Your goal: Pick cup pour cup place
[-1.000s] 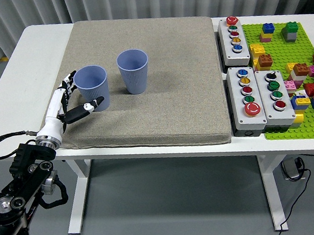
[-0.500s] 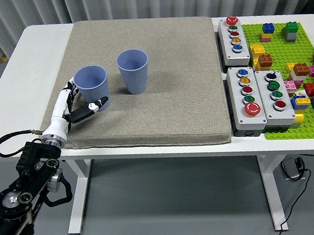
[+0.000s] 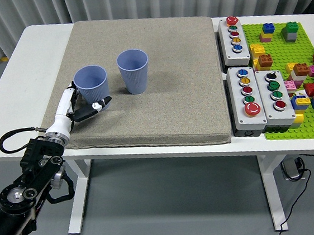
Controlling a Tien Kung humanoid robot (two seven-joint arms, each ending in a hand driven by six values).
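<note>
We count two blue cups: left cup (image 3: 91,83), right cup (image 3: 133,70). Left hand (image 3: 77,107) wide open around left cup, grip unclear; mat (image 3: 171,93) bare rightward.

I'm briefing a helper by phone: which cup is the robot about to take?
On the grey mat covering the white table stand two blue cups. It is the left cup, nearest the mat's left edge, with the left hand open around its base.

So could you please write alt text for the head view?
The robot's left hand reaches with open fingers around the nearer of two blue ribbed plastic cups on a grey fabric mat. Button boxes and a green brick baseplate sit right.
</note>
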